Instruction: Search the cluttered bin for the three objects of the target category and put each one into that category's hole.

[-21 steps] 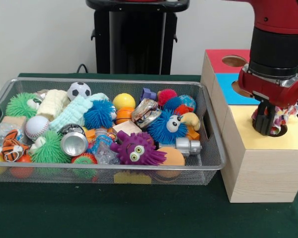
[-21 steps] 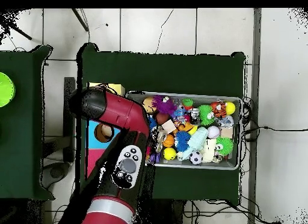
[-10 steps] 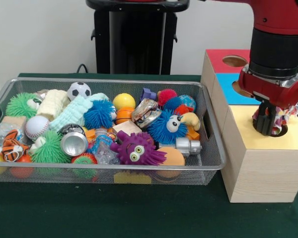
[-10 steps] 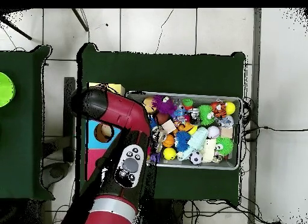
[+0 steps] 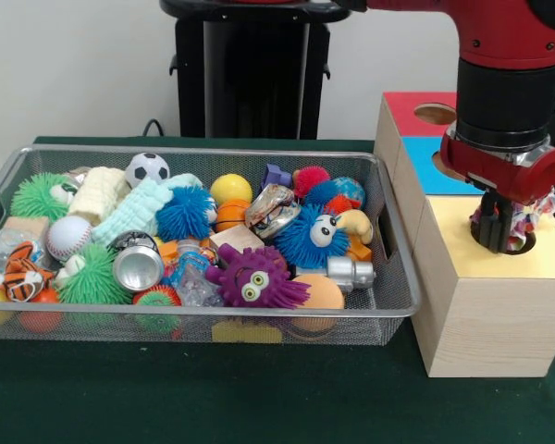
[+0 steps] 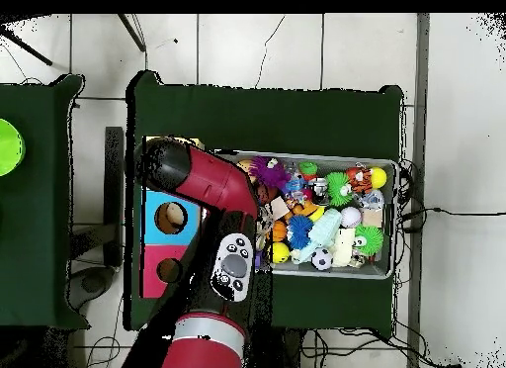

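Right now a frilly toy (image 5: pixel 520 222) sits in the hole (image 5: pixel 523 242) of the yellow box (image 5: pixel 486 305), its ruffled edges poking above the rim. The gripper (image 5: pixel 495 231) stands over that hole, touching the toy; whether it pinches the toy or has let go, I cannot tell. Judging by this, one drop is about done; how many of the three are already in is hidden inside the box. Beside the yellow section lie a blue section (image 5: pixel 425 166) and a red section (image 5: pixel 416 111), each with its own hole. Left of the box, the mesh bin (image 5: pixel 388 296) is crowded: fuzzy balls, a soccer ball (image 5: pixel 147 169), a baseball (image 5: pixel 68 237), a can (image 5: pixel 137 266), a purple monster (image 5: pixel 254 277).
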You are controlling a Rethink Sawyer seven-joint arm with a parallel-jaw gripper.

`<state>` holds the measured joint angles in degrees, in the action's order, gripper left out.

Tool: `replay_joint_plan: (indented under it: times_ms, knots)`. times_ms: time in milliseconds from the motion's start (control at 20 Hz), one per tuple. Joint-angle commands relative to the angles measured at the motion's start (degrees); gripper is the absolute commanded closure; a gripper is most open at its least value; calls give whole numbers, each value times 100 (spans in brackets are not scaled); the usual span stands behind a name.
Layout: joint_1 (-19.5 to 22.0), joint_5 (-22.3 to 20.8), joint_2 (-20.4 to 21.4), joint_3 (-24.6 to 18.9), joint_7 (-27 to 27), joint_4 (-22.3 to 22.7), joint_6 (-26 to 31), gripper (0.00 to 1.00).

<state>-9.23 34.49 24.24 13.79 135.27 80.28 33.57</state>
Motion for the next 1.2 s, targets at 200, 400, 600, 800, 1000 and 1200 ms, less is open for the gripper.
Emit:
replay_joint_plan:
  times_ms: [200, 400, 600, 800, 1000, 1200]
  knots:
    - [224, 88, 161, -903, 532, 828, 295, 100]
    - [234, 49, 306, -929, 571, 954, 322, 100]
    - [256, 19, 292, -953, 573, 944, 285, 100]
    - [322, -43, 235, -979, 519, 926, 177, 100]
    - [448, -154, 20, -1016, 363, 794, -79, 100]
    - [432, -330, -267, -876, 387, 511, -280, 100]
